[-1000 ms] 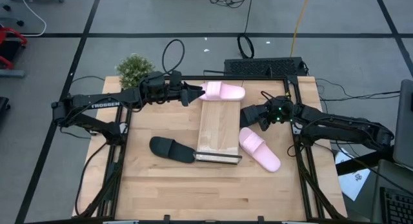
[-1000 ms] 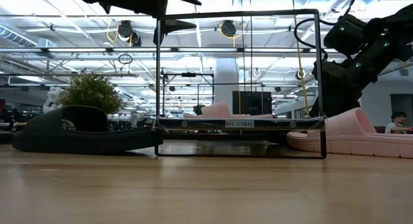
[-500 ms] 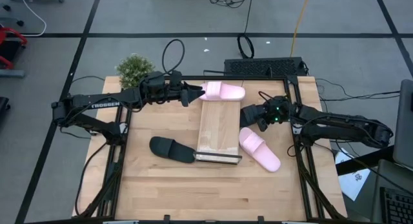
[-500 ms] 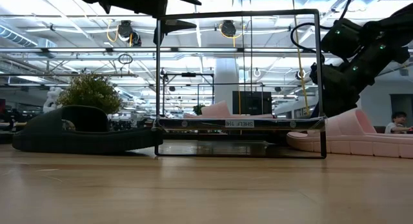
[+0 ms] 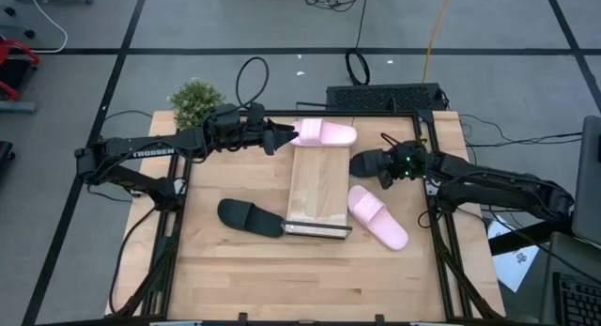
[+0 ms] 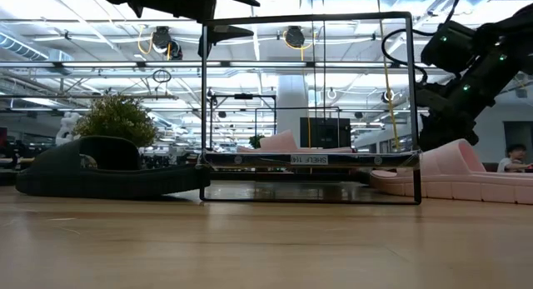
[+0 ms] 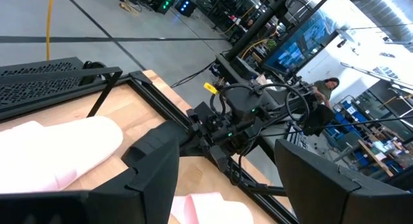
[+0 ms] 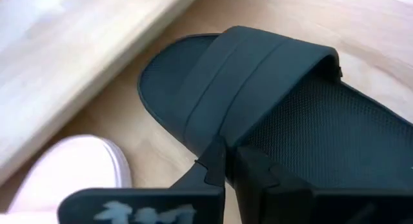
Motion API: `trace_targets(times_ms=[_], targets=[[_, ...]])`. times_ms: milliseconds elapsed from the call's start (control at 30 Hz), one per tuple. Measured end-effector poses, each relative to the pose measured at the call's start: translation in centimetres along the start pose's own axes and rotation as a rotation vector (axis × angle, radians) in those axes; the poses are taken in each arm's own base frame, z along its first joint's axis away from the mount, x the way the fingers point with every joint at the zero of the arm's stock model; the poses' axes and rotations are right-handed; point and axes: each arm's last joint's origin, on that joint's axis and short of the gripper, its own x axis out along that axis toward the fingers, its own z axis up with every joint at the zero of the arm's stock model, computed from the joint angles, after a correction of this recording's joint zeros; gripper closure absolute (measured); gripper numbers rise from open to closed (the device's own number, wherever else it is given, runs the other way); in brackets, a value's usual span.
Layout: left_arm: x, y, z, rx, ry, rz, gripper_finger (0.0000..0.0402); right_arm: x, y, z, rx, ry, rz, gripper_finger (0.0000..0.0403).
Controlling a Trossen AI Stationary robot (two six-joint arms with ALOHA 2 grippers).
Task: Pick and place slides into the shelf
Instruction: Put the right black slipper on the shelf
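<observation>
The shelf (image 5: 317, 187) lies in the middle of the table. One pale pink slide (image 5: 325, 132) lies across its far end, another (image 5: 377, 216) on the table to its right. A black slide (image 5: 250, 217) rests sole down to the shelf's left. A second black slide (image 5: 362, 163) sits right of the shelf, with my right gripper (image 5: 374, 166) shut on it. My left gripper (image 5: 285, 136) hovers open, high above the table, beside the far pink slide's left end (image 7: 58, 153). My right gripper pinches the black slide's wide strap at its heel-side edge (image 8: 222, 141), near one side of the slide. The two fingers (image 8: 248, 169) come slanting down from the table's right. The slide's sole looks level on the table; which finger is under the strap I cannot tell.
A small potted plant (image 5: 195, 100) stands at the table's far left corner. A black perforated tray (image 5: 385, 97) lies along the far edge. The shelf's thin metal frame (image 6: 308, 106) rises above its board. A person (image 6: 514, 157) sits in the room beyond.
My right gripper has shut on the black slide's strap, dipping slightly and then rising a little. The other slides and the shelf lie where they were.
</observation>
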Motion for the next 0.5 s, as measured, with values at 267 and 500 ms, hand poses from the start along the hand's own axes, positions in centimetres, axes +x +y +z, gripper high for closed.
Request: trace_targets(times_ms=[267,500], targets=[[0.0,0.0,0.0,0.0,0.0,0.001,0.0153,-3.8,0.3,1.9,0.017,-0.013,-0.084,0.0402],[0.0,0.1,0.0,0.0,0.005,0.005,0.0153,-7.3,1.5,5.4,0.08,-0.153,-0.015,0.0402]])
